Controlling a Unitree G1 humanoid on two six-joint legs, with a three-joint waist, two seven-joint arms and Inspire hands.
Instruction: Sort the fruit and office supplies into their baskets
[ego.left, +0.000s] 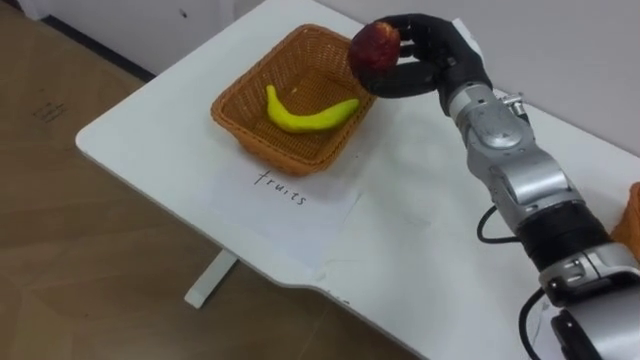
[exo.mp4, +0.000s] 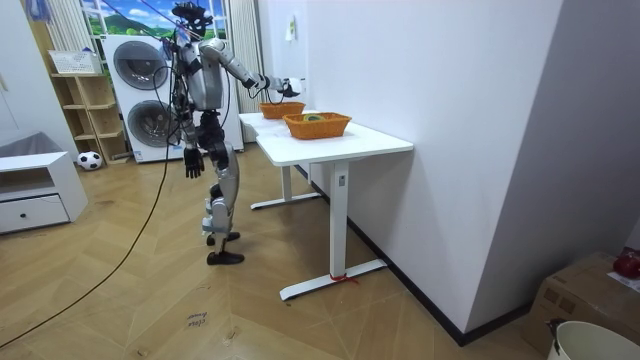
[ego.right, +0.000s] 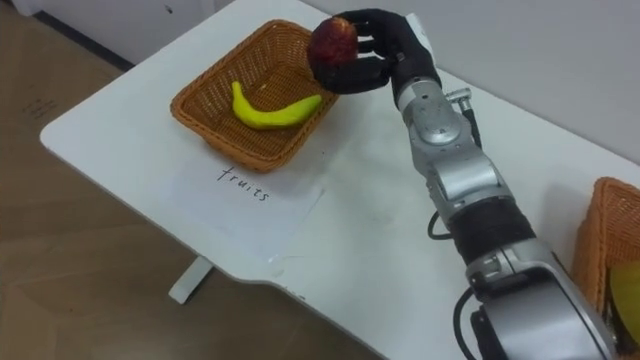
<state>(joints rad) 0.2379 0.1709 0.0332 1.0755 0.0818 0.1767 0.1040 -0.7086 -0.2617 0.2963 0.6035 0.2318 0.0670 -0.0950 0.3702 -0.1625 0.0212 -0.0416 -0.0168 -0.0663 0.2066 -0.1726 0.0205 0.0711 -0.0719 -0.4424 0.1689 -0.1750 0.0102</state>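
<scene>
- My left hand (exo.mp4: 193, 163) hangs at the robot's side in the room view. I cannot tell its state from that far off.
- The robot stands upright on the wood floor at the long side of the white table (ego.left: 420, 260), with stacked washing machines (exo.mp4: 140, 95) behind it and its right arm stretched out over the tabletop.
- Toward the left of the table sits the fruit basket (ego.left: 235, 105), a brown wicker one. A yellow banana (ego.left: 310, 113) lies across its bottom, curved, with its ends pointing toward the far side.
- Just in front of that basket a sheet of paper (ego.left: 290, 200) lies flat on the table with a handwritten word on it. The basket's near edge touches or overlaps the sheet.
- Above the basket's far right corner I see the apple (ego.left: 374, 48), dark red, well clear of the banana and level with or over the rim.
- My right hand (ego.left: 425, 60) has the apple, with its dark fingers and thumb curled round the fruit from the right side.
- At the right edge of the table is the second basket (ego.right: 605, 235), also wicker and only partly in frame, with something yellow (ego.right: 628, 300) inside that I cannot identify.
</scene>
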